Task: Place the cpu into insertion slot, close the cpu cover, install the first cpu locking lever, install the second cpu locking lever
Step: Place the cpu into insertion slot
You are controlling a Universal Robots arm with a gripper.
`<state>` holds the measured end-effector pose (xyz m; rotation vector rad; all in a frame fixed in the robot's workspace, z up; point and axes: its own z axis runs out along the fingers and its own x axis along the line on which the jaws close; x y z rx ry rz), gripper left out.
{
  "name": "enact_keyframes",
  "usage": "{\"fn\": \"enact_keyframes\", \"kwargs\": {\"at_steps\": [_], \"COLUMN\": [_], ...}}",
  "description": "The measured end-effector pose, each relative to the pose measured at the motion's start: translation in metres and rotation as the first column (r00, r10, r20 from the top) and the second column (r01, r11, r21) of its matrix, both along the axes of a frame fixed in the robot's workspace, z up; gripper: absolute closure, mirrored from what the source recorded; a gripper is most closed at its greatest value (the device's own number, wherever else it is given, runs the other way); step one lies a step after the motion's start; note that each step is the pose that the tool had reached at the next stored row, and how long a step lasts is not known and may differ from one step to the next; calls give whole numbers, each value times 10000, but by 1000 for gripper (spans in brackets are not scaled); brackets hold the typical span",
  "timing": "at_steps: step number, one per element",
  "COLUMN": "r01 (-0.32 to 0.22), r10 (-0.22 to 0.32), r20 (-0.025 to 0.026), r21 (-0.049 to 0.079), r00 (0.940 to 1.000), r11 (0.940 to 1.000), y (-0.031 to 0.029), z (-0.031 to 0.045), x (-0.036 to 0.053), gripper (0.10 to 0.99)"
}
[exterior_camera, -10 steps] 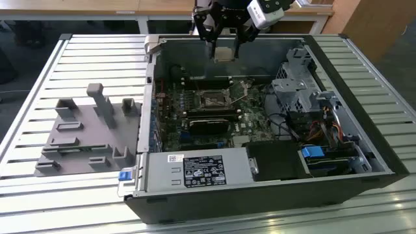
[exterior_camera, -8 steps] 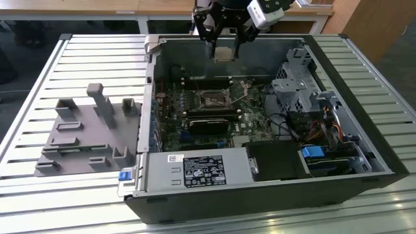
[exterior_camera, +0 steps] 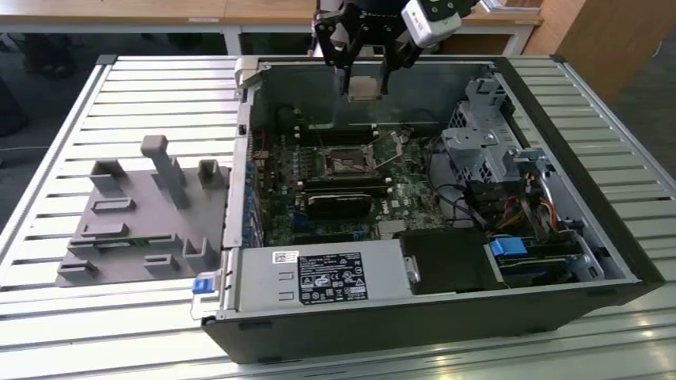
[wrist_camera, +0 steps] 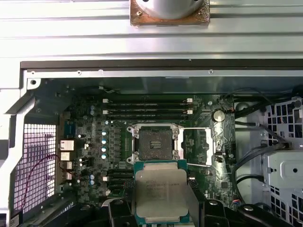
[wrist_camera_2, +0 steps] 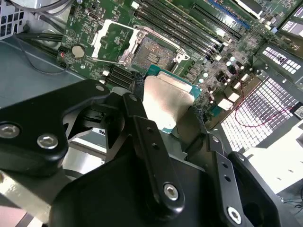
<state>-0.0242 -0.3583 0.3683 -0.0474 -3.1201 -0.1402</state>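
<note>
Gripper [exterior_camera: 366, 82] closed on cpu [wrist_camera: 161, 191] by 2 edges. Light, stiff, probably fragile underneath: you should grip edges only.

Wrist [exterior_camera: 370, 9] pointing downward, fingers [wrist_camera_2: 142, 125] clamped on edges of the cpu [wrist_camera: 160, 189]

The exterior view looks down from afar at the open computer case [exterior_camera: 317, 332] on the slatted surface [exterior_camera: 158, 87], gripper [exterior_camera: 365, 85] at its 12 o'clock. Both wrist views look down close past the clamped cpu [wrist_camera: 161, 191] onto the socket [wrist_camera: 155, 143], the second slantwise
</note>
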Motion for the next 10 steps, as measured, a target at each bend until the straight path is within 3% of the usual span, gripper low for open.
{"fn": "enact_keyframes", "kwargs": {"at_steps": [10], "r01": [511], "r10": [-511], "r20": [0], "r21": [-1], "r00": [9987], "r11": [9987], "y": [0], "z": [-1], "x": [0], "gripper": [561]}}
